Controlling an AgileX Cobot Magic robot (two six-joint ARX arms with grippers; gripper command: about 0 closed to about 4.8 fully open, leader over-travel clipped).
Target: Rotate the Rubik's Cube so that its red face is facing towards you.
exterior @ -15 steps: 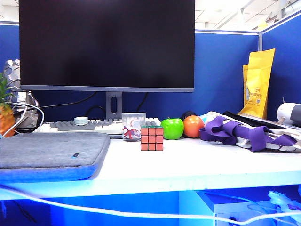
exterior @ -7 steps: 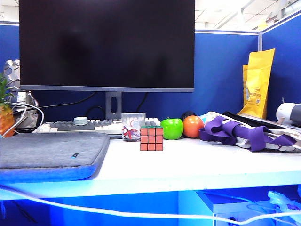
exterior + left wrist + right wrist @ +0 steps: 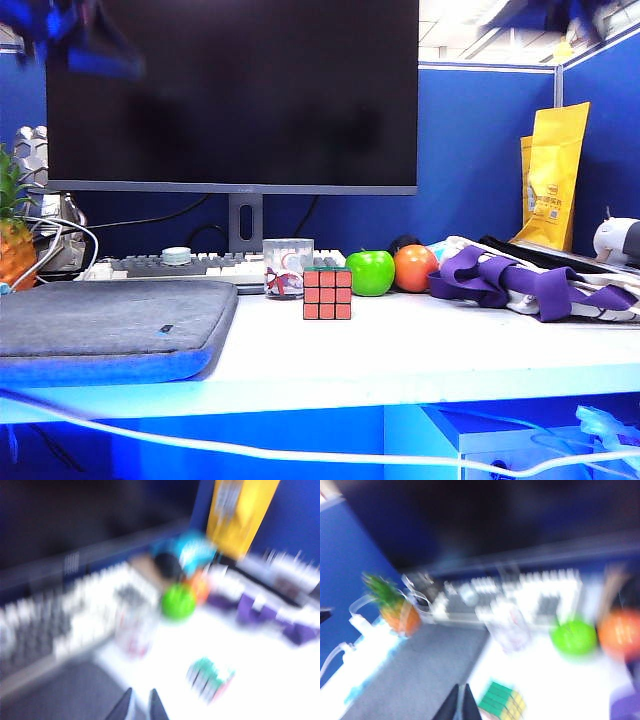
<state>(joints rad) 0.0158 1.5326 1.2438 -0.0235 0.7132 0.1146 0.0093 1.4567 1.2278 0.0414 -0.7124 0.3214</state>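
no text anywhere is clear enough to read.

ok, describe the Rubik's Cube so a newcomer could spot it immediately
Start at the big dark monitor and drop to the white desk in front of its stand. The Rubik's Cube sits there alone, just in front of the clear printed cup and left of the green apple. It is the only boxy item, with black-gridded salmon-orange squares facing the camera.

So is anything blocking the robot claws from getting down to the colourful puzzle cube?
Nothing visible. The left claw and right claw, both shut, hang high up, off to either side of the small Rubik's Cube, with only bare white desk around it. The clear printed cup and green apple stand behind it, not in the way.
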